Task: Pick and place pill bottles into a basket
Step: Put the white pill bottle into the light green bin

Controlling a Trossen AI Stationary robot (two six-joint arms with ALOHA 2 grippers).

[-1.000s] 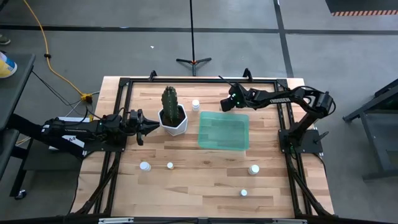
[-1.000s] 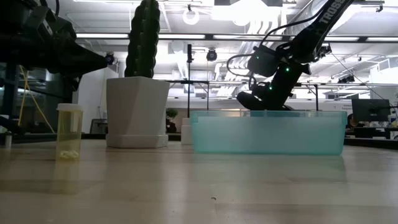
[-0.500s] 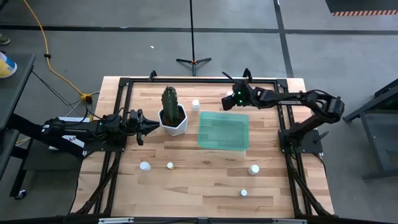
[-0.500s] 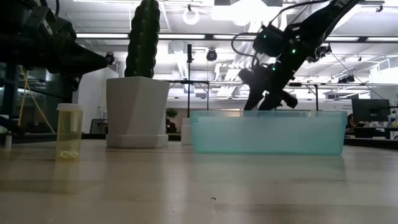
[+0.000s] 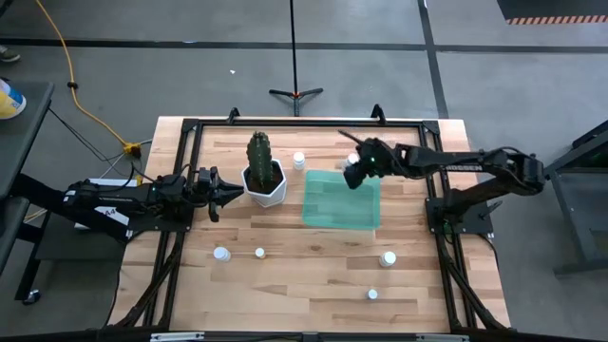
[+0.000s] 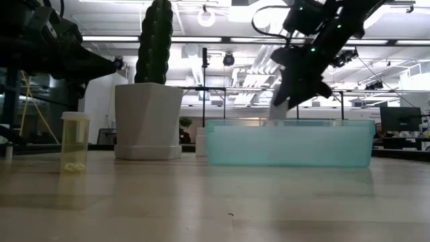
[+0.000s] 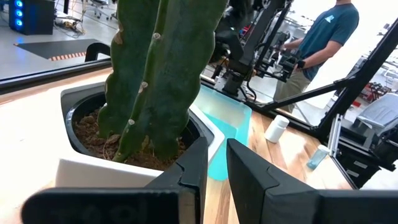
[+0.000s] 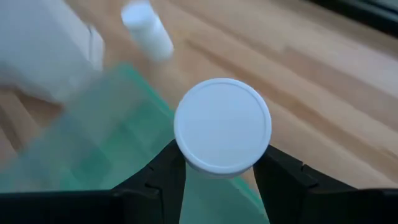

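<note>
Right wrist view: right gripper (image 8: 221, 171) holds pill bottle (image 8: 222, 124) above basket (image 8: 87, 134).

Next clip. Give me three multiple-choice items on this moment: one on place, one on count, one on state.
1. Where is the right tool?
A) beside the plant pot
B) over the basket's far edge
C) at the table's near edge

2. How many pill bottles stand on the bare table?
A) two
B) five
C) eight

3. The right tool is:
A) open and empty
B) shut on a pill bottle
C) lying flat in the basket

Answers:
1 B, the high view puts it above the teal rim.
2 B, five white caps show on the wood.
3 B, its wrist view shows a white cap clamped between its fingers.
</note>
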